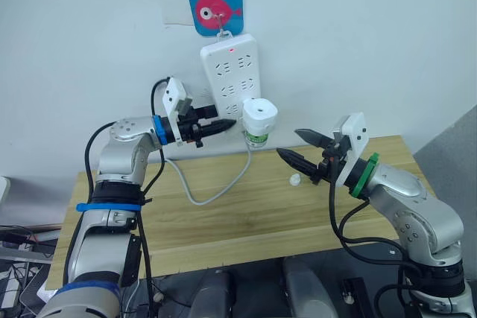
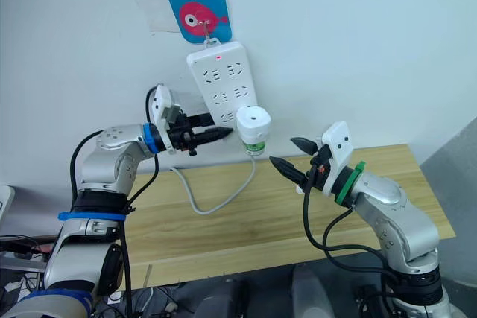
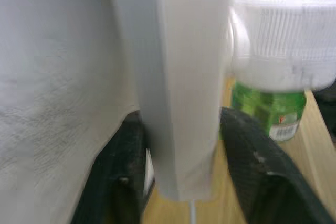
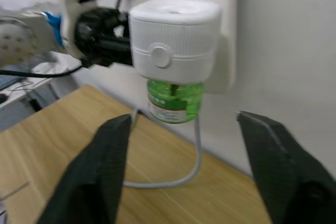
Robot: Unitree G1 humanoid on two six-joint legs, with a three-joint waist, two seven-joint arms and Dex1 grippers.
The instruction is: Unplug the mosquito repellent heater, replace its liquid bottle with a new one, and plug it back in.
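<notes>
- Black fingers of our right gripper are spread wide, well short of the mosquito repellent heater; we should close them and push it straight in.
- Our left gripper straddles the power strip edge, fingers apart, bracing it.
- We see the heater plugged low on the strip, axis upright, vent upward, green bottle below.

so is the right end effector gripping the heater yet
No, the right end effector is open and short of the mosquito repellent heater, which sits plugged into the power strip with its green bottle attached.
</notes>
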